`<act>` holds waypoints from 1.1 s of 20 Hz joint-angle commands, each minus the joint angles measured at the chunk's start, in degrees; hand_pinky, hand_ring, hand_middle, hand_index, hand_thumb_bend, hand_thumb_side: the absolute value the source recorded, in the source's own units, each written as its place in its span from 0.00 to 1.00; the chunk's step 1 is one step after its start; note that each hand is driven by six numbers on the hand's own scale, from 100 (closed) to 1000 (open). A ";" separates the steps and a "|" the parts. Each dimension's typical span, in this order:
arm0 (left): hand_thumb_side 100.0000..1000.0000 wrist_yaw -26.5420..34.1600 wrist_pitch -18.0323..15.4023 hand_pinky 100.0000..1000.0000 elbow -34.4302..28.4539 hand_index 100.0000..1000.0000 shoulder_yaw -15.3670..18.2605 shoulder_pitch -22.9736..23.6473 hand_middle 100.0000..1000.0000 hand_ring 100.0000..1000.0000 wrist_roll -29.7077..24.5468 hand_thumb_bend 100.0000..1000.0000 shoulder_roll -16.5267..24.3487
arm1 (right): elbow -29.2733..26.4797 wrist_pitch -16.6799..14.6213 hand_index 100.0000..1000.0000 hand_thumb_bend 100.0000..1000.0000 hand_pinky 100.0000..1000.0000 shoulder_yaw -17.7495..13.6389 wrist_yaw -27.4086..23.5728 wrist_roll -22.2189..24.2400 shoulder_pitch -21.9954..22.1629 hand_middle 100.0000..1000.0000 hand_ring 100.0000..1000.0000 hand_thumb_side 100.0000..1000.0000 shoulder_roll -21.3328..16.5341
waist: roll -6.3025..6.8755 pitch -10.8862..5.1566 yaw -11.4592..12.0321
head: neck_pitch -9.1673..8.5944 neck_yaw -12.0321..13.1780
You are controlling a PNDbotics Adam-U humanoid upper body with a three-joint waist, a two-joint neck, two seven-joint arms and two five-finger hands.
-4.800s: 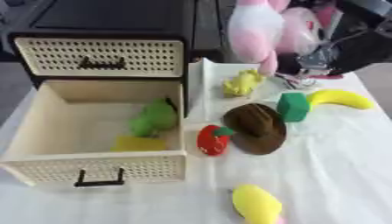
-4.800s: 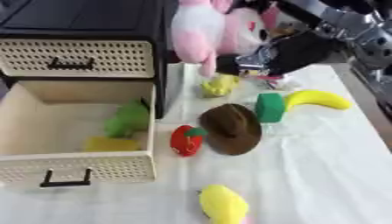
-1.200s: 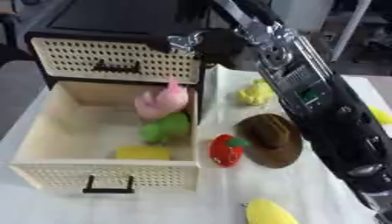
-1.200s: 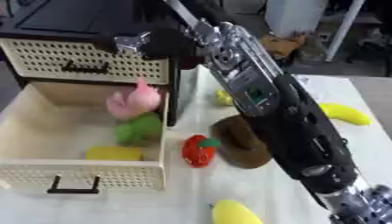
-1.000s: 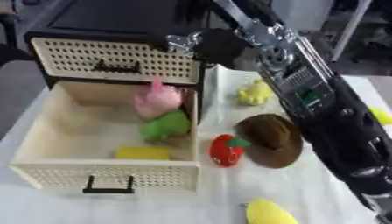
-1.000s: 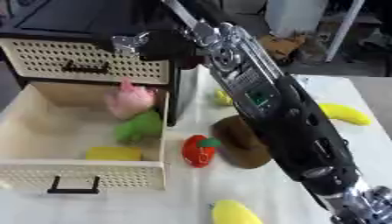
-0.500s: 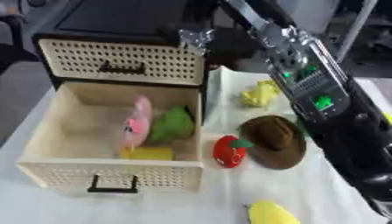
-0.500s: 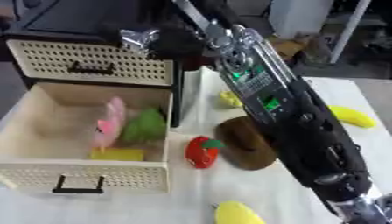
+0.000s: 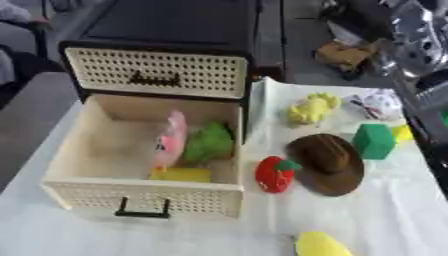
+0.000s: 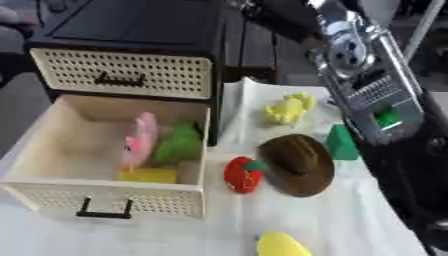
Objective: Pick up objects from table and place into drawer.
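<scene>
Since a second ago the pink plush (image 9: 169, 140) has stayed in the open drawer (image 9: 144, 197) beside the green toy (image 9: 208, 142), and the right arm (image 10: 367, 85) has lifted away, hand out of view so can't tell its state, no readable writing.

The right arm (image 10: 372, 100) is silver and black, with a round joint, vented panel and green light.

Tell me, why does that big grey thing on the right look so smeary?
Right eye view: the robot's right arm looms close and blurred, hiding the table behind it. Left eye view: only its edge shows; the drawer and brown hat look soft too.
</scene>
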 commanded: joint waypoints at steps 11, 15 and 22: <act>1.00 -2.13 -0.63 0.51 -0.74 0.88 1.05 0.51 0.60 0.70 0.39 0.00 2.02 | -4.84 -1.20 0.58 0.47 0.55 -8.86 -11.20 -9.43 6.04 0.43 0.57 1.00 -8.58 | 1.48 -1.19 -1.96 | 0.09 1.66; 1.00 -2.69 -0.85 0.45 -0.74 0.87 0.99 0.50 0.57 0.65 0.42 0.00 2.18 | -4.84 -2.91 0.59 0.45 0.56 -9.27 -14.37 -12.51 7.44 0.45 0.59 1.00 -9.78 | 1.61 -1.13 -2.10 | 0.15 1.77; 0.96 -7.59 -3.50 0.14 -0.74 0.74 1.08 0.78 0.43 0.38 -3.36 0.00 7.79 | -4.84 -7.97 0.63 0.36 0.60 -16.48 -20.00 -18.03 15.46 0.49 0.64 1.00 -15.13 | 2.38 -0.89 -3.95 | 0.64 3.40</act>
